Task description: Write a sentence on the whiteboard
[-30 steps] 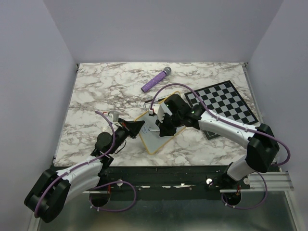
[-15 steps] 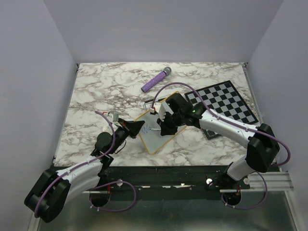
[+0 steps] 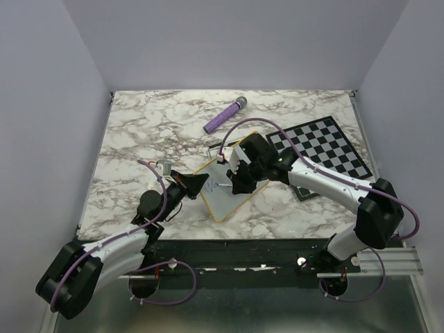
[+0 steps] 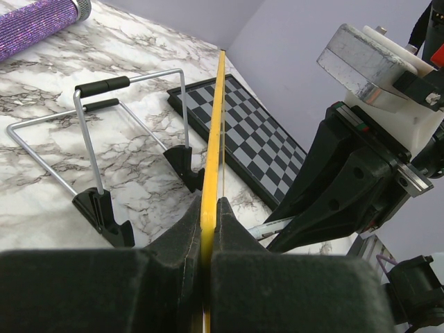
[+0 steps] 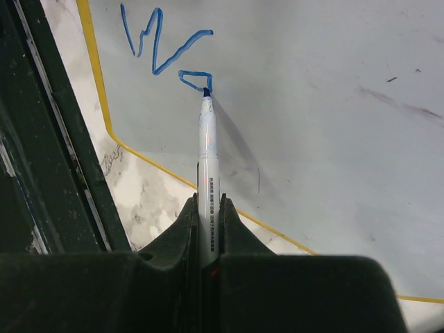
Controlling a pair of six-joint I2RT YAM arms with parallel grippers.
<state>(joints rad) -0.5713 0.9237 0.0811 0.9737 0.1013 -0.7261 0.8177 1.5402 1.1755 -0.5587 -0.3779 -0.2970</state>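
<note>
- One whiteboard [image 3: 222, 199] stands propped near the middle of the marble table [image 3: 139, 139], its yellow edge pinched tight in the left gripper [image 4: 210, 205].
- The right gripper [image 5: 209, 201] is clamped on one marker [image 5: 207, 146], tip touching the board.
- The sentence [image 5: 163, 48] amounts to a blue W and one small loop near a corner of the board.
- One chessboard [image 3: 326, 149] lies by the right edge of the table, and one purple cylinder [image 3: 225, 115] lies toward the far edge.

The sentence [image 5: 156, 43] has gained another blue stroke.
</note>
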